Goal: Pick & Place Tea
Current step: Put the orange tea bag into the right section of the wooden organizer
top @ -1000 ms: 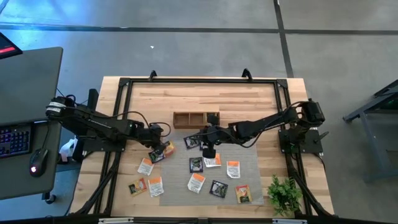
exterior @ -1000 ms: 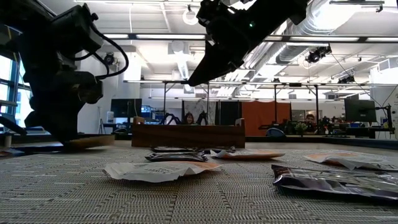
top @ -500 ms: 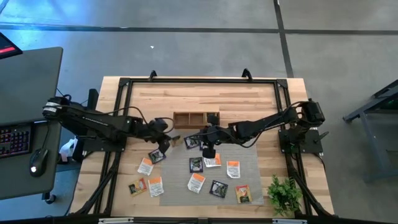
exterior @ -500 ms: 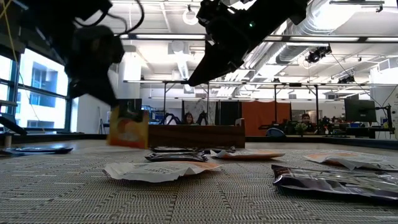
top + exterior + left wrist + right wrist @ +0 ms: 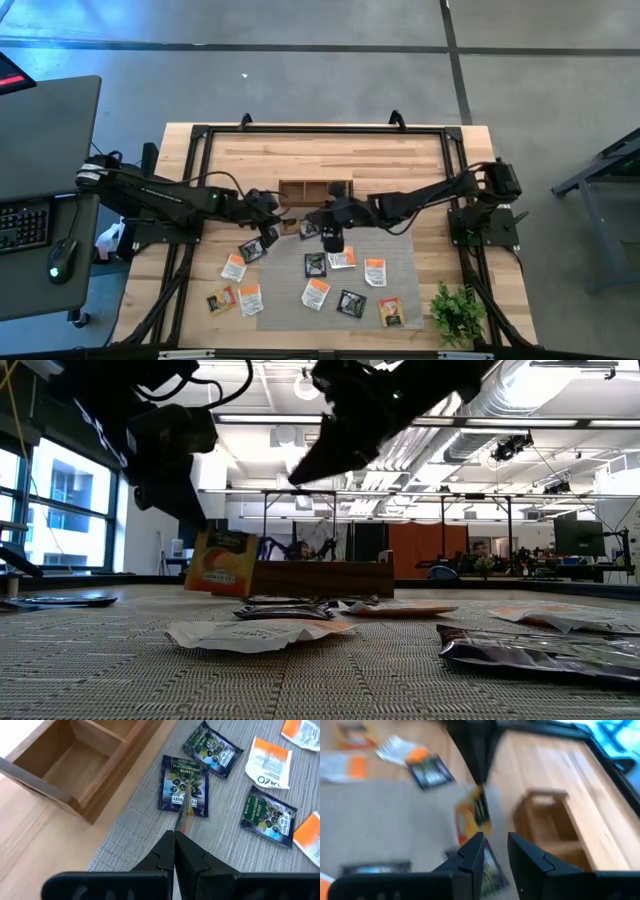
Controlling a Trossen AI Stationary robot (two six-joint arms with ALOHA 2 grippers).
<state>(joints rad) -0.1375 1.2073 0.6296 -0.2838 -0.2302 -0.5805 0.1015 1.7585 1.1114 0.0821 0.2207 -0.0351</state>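
Hanging in the left gripper [image 5: 203, 526]: one yellow-brown sachet [image 5: 222, 562], pinched by its top edge, clear of the mat [image 5: 400, 262] and just short of the wooden box [image 5: 315, 190]!
Left fingers [image 5: 192, 857]: clamped tight, the sachet edge-on between them in the left wrist view.
Right gripper [image 5: 333, 240]: raised over the mat's far edge beside the left one, fingers parted, nothing between them.
Box edge: its near wall runs right along the mat's far edge, and the held sachet is just on the mat side of it.
Box count: one box, three compartments; what lies in them I cannot tell.
Open room: a broad strip of bare table [image 5: 330, 158] beyond the box; the mat's far right corner is bare too.
Tight spot: two black sachets [image 5: 184, 785] lie right under the left gripper, a third black one and a white-and-orange one close by.
Count, black: four, as far as the overhead shows, one of them off the mat's left edge.
Count, white with orange: five, three on the mat [image 5: 375, 271], two on the wood to its left.
Count, yellow-brown: three, with one at the mat's near right [image 5: 390, 311], one on the wood at near left, and the one in the air.
Edges: none overhangs the table's edge.
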